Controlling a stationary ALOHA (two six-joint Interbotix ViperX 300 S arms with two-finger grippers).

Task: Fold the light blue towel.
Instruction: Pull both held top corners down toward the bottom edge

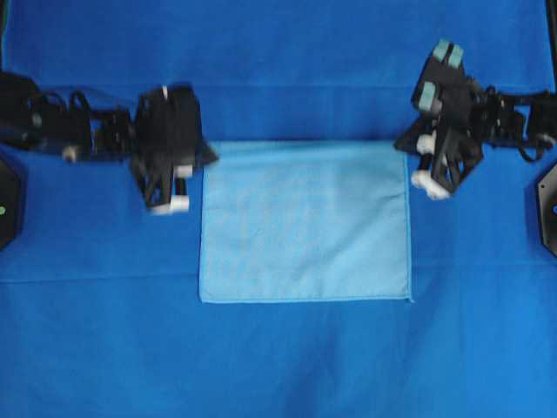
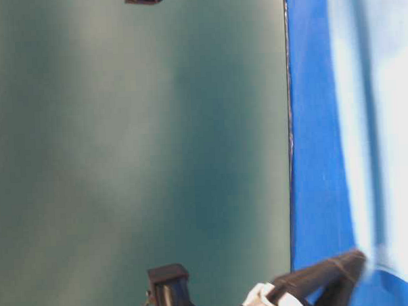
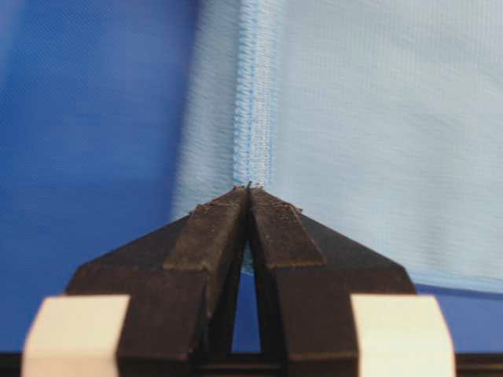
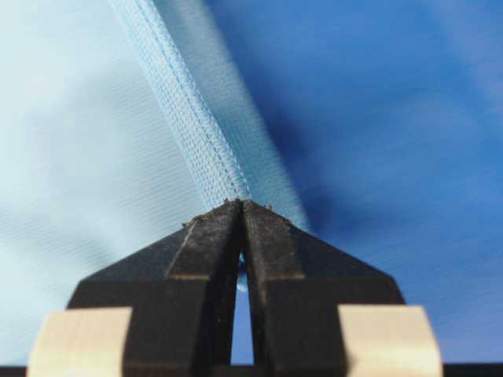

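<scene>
The light blue towel [image 1: 305, 222] lies on the table with its far edge lifted, its stitched hem around the edge. My left gripper [image 1: 211, 158] sits at the towel's far left corner. In the left wrist view its jaws [image 3: 249, 188] are pressed together on the hem [image 3: 253, 102], and a sliver of pale cloth shows between them. My right gripper [image 1: 403, 144] is at the far right corner. Its jaws [image 4: 241, 203] are shut the same way on the hem [image 4: 185, 110]. The towel [image 2: 385, 118] also shows as a pale band in the table-level view.
A saturated royal-blue covering [image 1: 278, 366] spreads over the whole table. Black arm bases stand at the left edge [image 1: 7, 200] and the right edge [image 1: 548, 205]. The table-level view is mostly a dark green wall [image 2: 136, 156], with part of an arm [image 2: 318, 280] low down.
</scene>
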